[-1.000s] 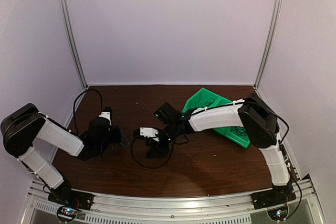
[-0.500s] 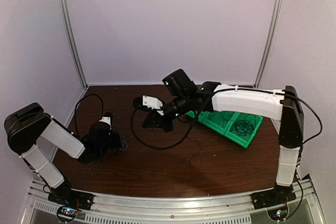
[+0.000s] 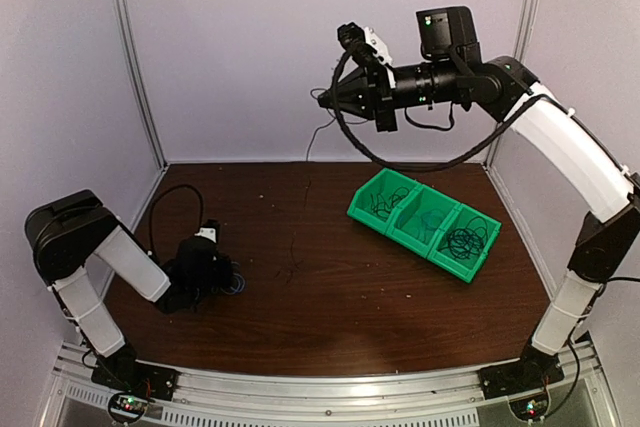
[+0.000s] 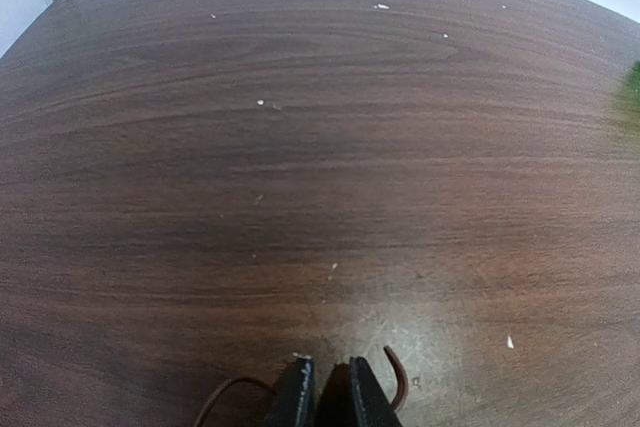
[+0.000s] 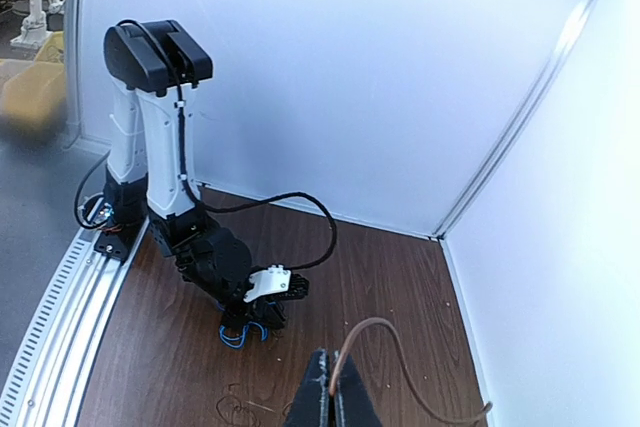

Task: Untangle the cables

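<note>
My right gripper is raised high over the back of the table. In the right wrist view it is shut on a thin brownish cable that arcs away to the right. A fine strand hangs below it toward the table. My left gripper rests low on the table at the left, over small blue cable loops. In the left wrist view its jaws stand nearly together, with a thin wire curling out on both sides. Loose dark cable lies on the wood.
A green three-compartment bin with dark cable coils stands at the right. White walls and metal corner posts enclose the brown table. The left arm's black cable loops over the table's left edge.
The right gripper closed on a thin cable and swung from table height up and back, high above the table. The left gripper stayed low at the left, shifting slightly.
</note>
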Controlling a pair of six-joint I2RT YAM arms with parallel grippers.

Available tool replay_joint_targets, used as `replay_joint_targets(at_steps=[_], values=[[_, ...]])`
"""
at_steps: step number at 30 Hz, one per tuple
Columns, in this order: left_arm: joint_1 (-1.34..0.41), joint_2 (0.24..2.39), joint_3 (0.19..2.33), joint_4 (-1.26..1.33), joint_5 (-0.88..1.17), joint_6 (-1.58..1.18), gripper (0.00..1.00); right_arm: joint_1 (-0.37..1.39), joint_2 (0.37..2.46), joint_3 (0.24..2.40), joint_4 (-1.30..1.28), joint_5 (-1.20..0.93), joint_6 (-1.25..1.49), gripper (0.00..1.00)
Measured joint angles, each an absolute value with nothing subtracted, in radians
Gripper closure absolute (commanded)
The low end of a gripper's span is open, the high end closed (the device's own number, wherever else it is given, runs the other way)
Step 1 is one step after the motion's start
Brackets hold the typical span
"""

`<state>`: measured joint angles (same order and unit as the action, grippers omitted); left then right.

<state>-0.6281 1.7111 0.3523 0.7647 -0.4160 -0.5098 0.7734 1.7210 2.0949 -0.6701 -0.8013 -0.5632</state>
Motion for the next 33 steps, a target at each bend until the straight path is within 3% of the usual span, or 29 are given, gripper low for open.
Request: replay_joint_targets(at_steps=[15, 33], values=[[-0.628, 1.599, 0.361, 0.67, -0.395, -0.52, 0.56, 0.474, 1.721, 2.052, -0.521, -0.762, -0.43, 1.0], [-0.628, 1.486, 0.364, 0.546, -0.389, -0.526, 0.54, 0.414, 1.775, 2.303, -0.376, -0.619, -0.458, 1.0]])
